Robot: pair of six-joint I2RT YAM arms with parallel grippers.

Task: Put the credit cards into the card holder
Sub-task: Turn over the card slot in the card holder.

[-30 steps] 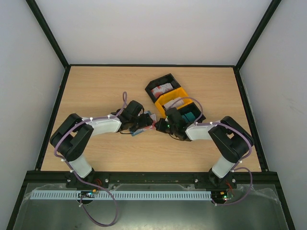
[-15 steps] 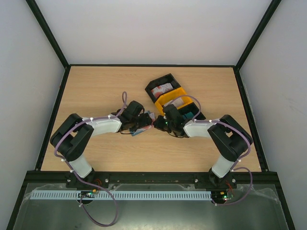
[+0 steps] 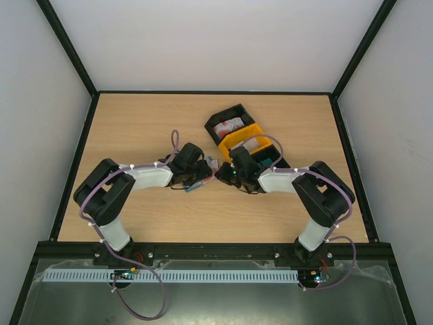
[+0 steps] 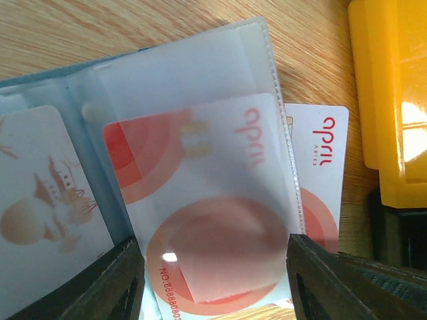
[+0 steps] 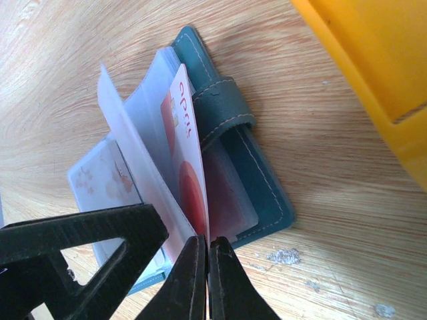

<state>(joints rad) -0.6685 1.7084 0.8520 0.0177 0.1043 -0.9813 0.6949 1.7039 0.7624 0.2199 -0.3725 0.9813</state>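
— Where is the card holder point(image 5: 257, 177) laid?
— Open on the table point(image 5: 100, 40). A red-and-white card point(image 5: 190, 167) is pinched by the right gripper point(image 5: 208, 267); a clear sleeve point(image 4: 180, 73) is straddled by the left gripper point(image 4: 213, 280), jaws parted.

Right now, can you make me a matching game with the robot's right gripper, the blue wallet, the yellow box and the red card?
Things:
1. right gripper
2. card holder
3. yellow bin
4. red-and-white card

States:
A. lying open on the wooden table
B. pinched at one edge, standing upright against a clear sleeve
C. shut tight
D. sitting off to one side of the card holder

Pairs: 1-C, 2-A, 3-D, 4-B.
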